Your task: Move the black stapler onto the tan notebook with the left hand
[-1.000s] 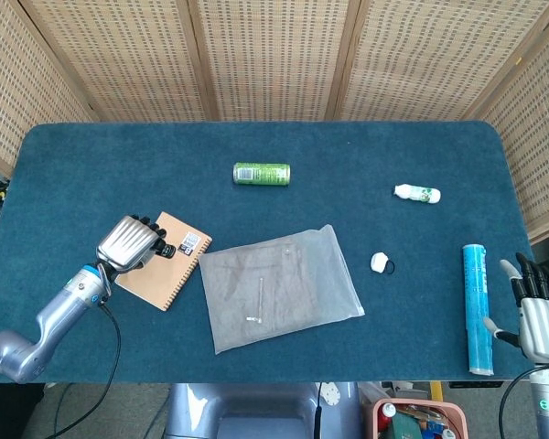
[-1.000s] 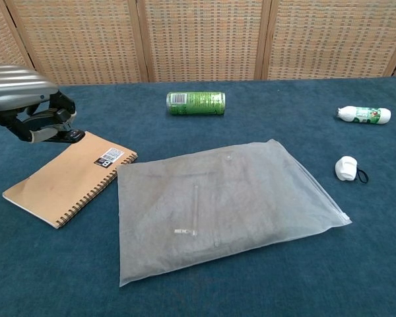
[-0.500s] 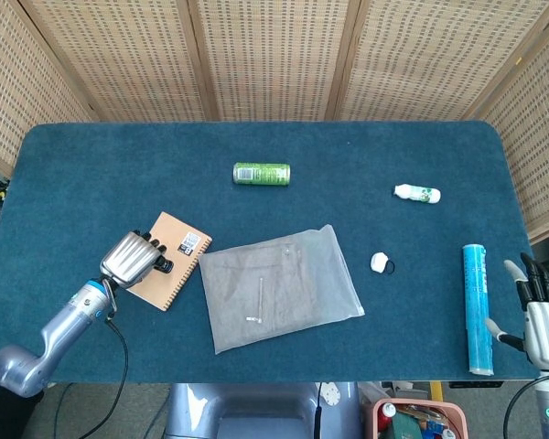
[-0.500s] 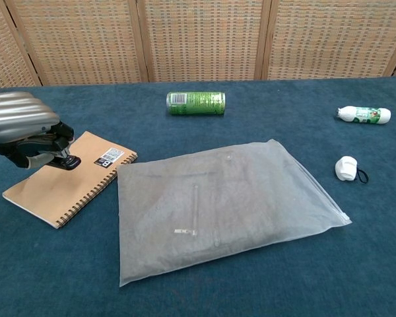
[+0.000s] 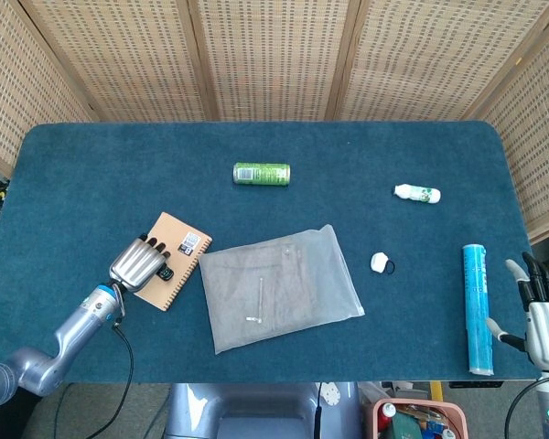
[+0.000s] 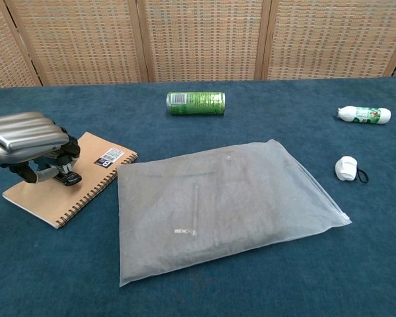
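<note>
The left hand (image 6: 28, 135) grips the black stapler (image 6: 61, 176), fingers curled over it, directly above the tan notebook (image 6: 86, 177). The stapler's tip appears to touch the notebook cover (contact cannot be confirmed from either view). The right hand (image 5: 542, 315) hovers above the table's right side, well apart from the notebook, fingers spread and holding nothing.

Just beside the notebook lies a clear plastic bag (image 6: 228, 205). Beyond the notebook lies a green can (image 6: 195, 103) on its side. Past the bag from the notebook are a small white object (image 6: 346, 168), a white bottle (image 6: 363, 115) and a blue tube (image 5: 477, 306). Nothing stands between hand and notebook.

Against the earlier frames, the left hand has come down and drawn toward the notebook's middle, carrying the stapler with it.
</note>
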Robot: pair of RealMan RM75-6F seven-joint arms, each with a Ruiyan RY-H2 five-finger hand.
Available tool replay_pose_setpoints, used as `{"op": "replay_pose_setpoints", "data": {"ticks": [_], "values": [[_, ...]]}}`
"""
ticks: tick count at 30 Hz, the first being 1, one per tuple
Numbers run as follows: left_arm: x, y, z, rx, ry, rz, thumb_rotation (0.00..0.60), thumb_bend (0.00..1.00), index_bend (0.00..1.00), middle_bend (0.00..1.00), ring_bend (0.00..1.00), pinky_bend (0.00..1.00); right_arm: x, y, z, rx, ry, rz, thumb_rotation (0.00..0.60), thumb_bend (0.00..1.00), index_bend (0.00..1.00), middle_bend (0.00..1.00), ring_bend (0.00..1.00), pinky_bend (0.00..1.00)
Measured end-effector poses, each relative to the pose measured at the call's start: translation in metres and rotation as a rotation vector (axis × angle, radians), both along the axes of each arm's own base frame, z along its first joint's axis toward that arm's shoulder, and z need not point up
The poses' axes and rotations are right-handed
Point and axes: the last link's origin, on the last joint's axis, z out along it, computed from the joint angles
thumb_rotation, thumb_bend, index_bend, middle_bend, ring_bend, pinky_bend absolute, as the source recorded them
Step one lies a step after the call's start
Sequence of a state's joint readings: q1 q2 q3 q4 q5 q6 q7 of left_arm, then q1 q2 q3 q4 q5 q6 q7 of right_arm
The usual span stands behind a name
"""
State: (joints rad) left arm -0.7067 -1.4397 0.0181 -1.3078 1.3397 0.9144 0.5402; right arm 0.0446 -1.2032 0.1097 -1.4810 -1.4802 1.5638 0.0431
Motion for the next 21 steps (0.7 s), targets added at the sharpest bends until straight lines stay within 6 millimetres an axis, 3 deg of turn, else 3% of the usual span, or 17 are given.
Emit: {"op": "replay_pose_setpoints", "data": {"ticks": [7, 14, 21], "values": [[0.002, -0.001, -0.001, -0.001, -0.008, 0.005, 0.600, 0.43, 0.39, 0.20, 0.18, 0.19, 0.000, 0.000, 0.000, -0.002, 0.000, 0.001, 0.600, 0.10, 0.00, 0.00, 0.00, 0.00], [0.002, -0.004, 0.004, -0.006, -0.007, 0.020, 0.600, 0.37, 0.19, 0.05, 0.01, 0.03, 0.001, 0.001, 0.001, -0.001, -0.001, 0.003, 0.600, 0.10, 0.00, 0.00, 0.00, 0.00], [0.006, -0.006, 0.012, 0.004, -0.044, 0.032, 0.600, 0.30, 0.07, 0.00, 0.00, 0.00, 0.001, 0.001, 0.001, -0.003, -0.002, 0.004, 0.600, 0.10, 0.00, 0.00, 0.00, 0.00]]}}
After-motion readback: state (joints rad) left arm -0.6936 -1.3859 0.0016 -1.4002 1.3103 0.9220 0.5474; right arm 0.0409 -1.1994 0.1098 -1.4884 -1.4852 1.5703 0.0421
